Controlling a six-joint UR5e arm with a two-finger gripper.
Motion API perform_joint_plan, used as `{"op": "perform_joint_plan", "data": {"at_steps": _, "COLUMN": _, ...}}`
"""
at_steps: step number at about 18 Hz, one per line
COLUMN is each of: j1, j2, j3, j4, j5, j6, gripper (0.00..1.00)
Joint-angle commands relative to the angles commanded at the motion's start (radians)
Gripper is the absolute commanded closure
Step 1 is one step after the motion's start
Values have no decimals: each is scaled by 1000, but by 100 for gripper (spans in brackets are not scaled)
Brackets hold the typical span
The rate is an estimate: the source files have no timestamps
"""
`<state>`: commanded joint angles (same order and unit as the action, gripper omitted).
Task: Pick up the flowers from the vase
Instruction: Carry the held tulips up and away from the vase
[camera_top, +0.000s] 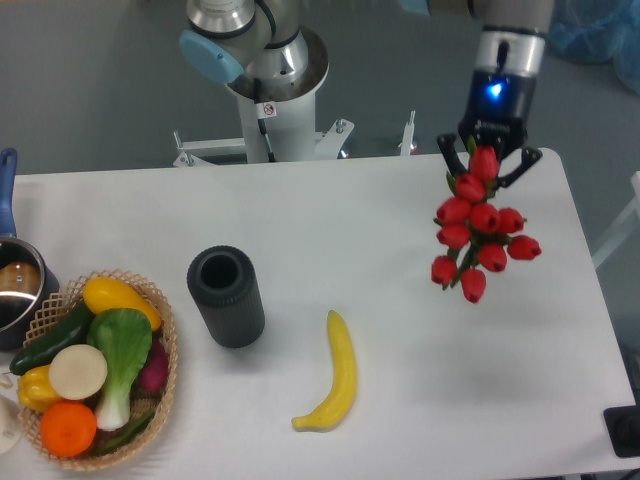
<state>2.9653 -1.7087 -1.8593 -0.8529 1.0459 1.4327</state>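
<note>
White tabletop (400, 420) filled most of the view, with grey floor behind it and the robot's base (275, 80) standing at the far edge. At the far left a steel pot (15, 290) with a blue handle sat partly out of frame. Just beside it lay a wicker basket (160, 395) of produce: a yellow pepper, a green leafy vegetable, an orange, a pale round slice and a dark cucumber among it.

Right of the basket stood the vase (227, 297), upright, its round mouth dark and open, with nothing in it. A banana (336, 375) lay on the table to the vase's right, near it but not touching.

Well apart from the vase, over the right side of the table, hung the flowers (478, 236). The red buds pointed down and toward the camera, and the stems ran up behind them toward the gripper (488, 160). The dark fingers showed on either side of the topmost bud, closed in around the bunch; the actual contact with the stems was hidden by the buds, but the bunch hung clear of the table with nothing else to carry it, so the jaws looked to be clamped on it.

By that layout the task seemed essentially done: the bunch was out of the vase, lifted and carried away. Little seemed left, at most holding it steady or setting it somewhere.
</note>
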Motion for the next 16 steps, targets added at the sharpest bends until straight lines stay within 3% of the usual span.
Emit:
{"op": "perform_joint_plan", "data": {"at_steps": 2, "j1": -23, "j2": -40, "j3": 41, "j4": -2, "j5": 64, "j6": -8, "gripper": 100}}
{"op": "perform_joint_plan", "data": {"at_steps": 7, "j1": -172, "j2": -130, "j3": 181, "j4": -24, "j5": 297, "j6": -87, "gripper": 100}}
{"op": "perform_joint_plan", "data": {"at_steps": 10, "j1": -206, "j2": -166, "j3": 261, "j4": -121, "j5": 377, "j6": -129, "gripper": 100}}
{"op": "perform_joint_plan", "data": {"at_steps": 12, "j1": -210, "j2": -169, "j3": 282, "j4": -184, "j5": 411, "j6": -127, "gripper": 100}}
{"op": "perform_joint_plan", "data": {"at_steps": 16, "j1": -216, "j2": -169, "j3": 275, "j4": -202, "j5": 459, "j6": -129, "gripper": 100}}
